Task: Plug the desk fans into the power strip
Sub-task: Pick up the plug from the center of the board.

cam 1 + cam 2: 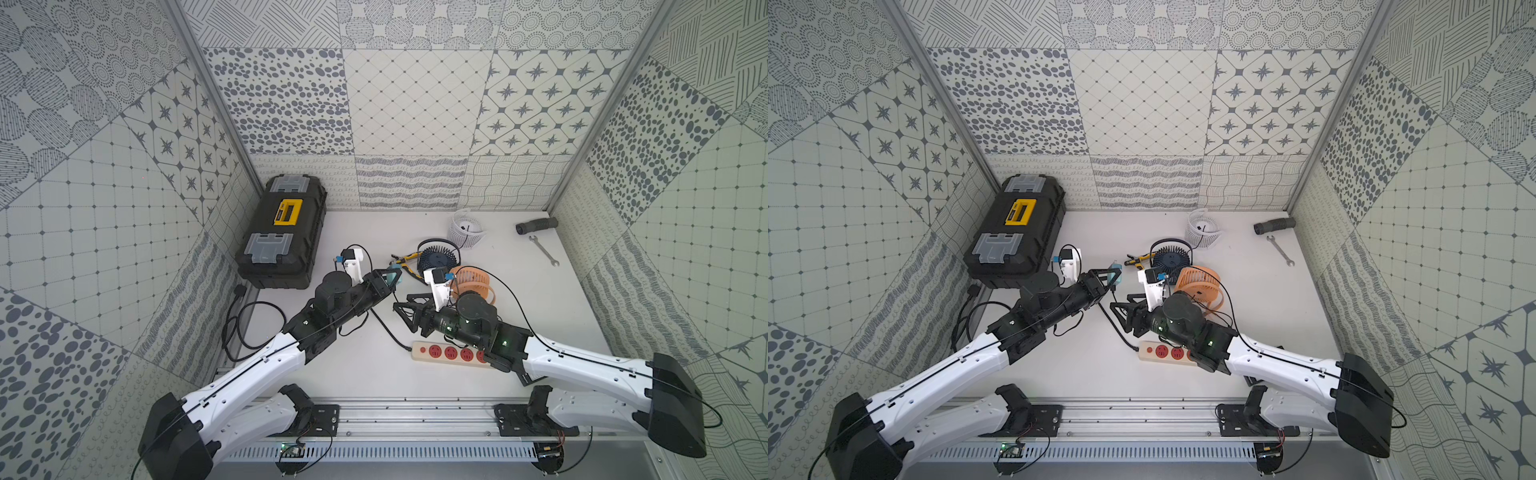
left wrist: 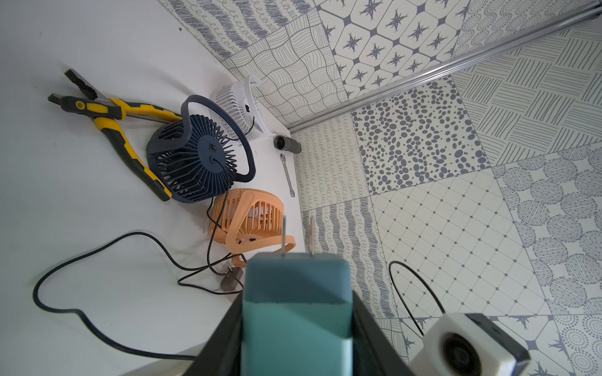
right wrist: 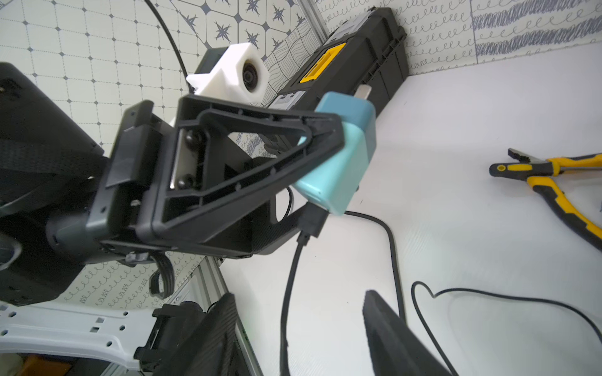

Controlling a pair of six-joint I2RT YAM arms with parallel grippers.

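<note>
My left gripper (image 1: pixel 392 279) is shut on a teal plug (image 2: pixel 296 293), lifted above the table with its two prongs pointing away from the arm. A black cable (image 3: pixel 293 260) hangs from the plug's rear end. My right gripper (image 1: pixel 405 309) stands open just right of the plug; that cable passes between its fingers (image 3: pixel 384 325) untouched. The cream power strip (image 1: pixel 451 352) with red sockets lies near the front, partly under the right arm. A navy desk fan (image 1: pixel 438 259), an orange one (image 1: pixel 473 282) and a white one (image 1: pixel 467 228) stand behind. Which fan the cable joins I cannot tell.
A black and yellow toolbox (image 1: pixel 282 232) stands at the back left. Yellow pliers (image 1: pixel 405 262) lie beside the navy fan. A wrench (image 1: pixel 542 249) and a black tube (image 1: pixel 536 225) lie at the back right. A coiled black cord (image 1: pixel 249 324) lies by the left wall.
</note>
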